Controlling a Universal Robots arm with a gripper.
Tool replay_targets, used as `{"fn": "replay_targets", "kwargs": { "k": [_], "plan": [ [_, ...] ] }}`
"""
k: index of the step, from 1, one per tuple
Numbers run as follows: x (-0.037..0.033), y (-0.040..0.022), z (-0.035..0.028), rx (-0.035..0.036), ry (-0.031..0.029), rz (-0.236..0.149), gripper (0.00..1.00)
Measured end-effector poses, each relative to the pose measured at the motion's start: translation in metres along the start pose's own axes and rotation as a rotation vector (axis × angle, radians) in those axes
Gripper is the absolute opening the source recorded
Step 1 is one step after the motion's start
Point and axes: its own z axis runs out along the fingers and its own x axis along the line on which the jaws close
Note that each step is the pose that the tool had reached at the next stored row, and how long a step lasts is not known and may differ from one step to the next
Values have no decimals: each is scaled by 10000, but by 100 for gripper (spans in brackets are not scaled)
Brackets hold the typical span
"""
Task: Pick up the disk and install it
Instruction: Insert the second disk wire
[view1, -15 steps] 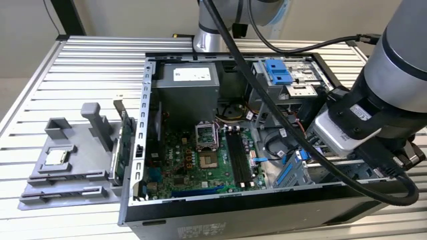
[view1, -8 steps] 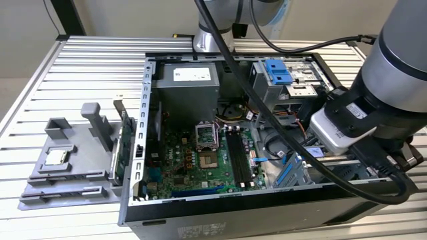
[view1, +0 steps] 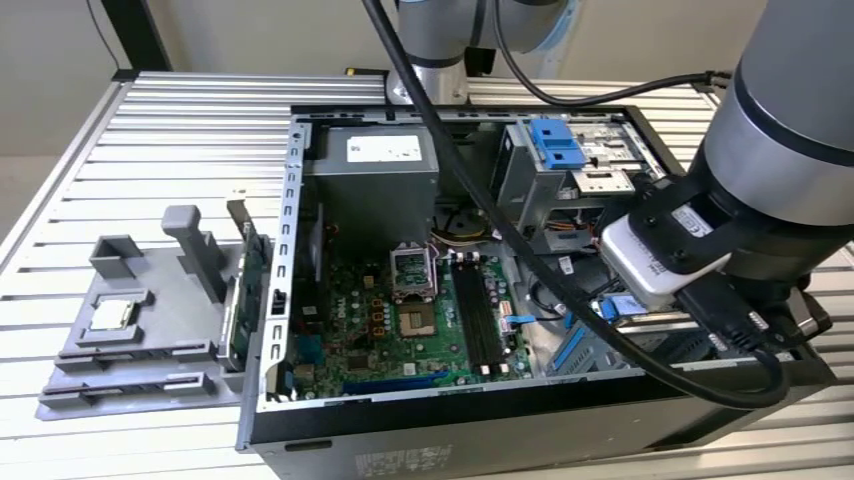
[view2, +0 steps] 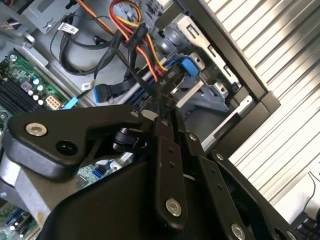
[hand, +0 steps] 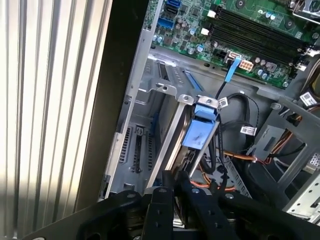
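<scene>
The disk (hand: 172, 145) stands on edge in the drive bay at the corner of the open computer case, a silver slab with a blue plastic rail (hand: 200, 131) along it. In the second wrist view the blue rail (view2: 189, 67) sits in the metal bay just beyond my fingertips. My gripper (hand: 173, 176) is at about the height of the case's top rim, over the end of the disk, its black fingers (view2: 161, 150) pressed together with no gap. I cannot tell whether the tips (view2: 167, 106) touch the disk. In the exterior view my wrist covers the gripper, beside a bit of blue (view1: 617, 308).
The green motherboard (view1: 400, 310) fills the case floor, with the grey power-supply box (view1: 374, 165) behind it. A blue drive cage (view1: 554, 145) sits at the back. Orange and yellow cables (view2: 135, 30) hang near the bay. A grey fixture (view1: 134, 340) holding a processor chip (view1: 114, 312) lies on the slatted table (view1: 174, 140).
</scene>
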Motion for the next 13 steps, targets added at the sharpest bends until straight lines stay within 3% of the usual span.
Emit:
{"fn": "replay_targets", "kwargs": {
  "k": [4, 10, 13],
  "plan": [
    [-27, 76, -25, 3, 17, 48, 0],
    [-64, 69, -12, 5, 40, 104, 0],
    [-86, 68, 7, 10, 85, 216, 0]
  ]
}}
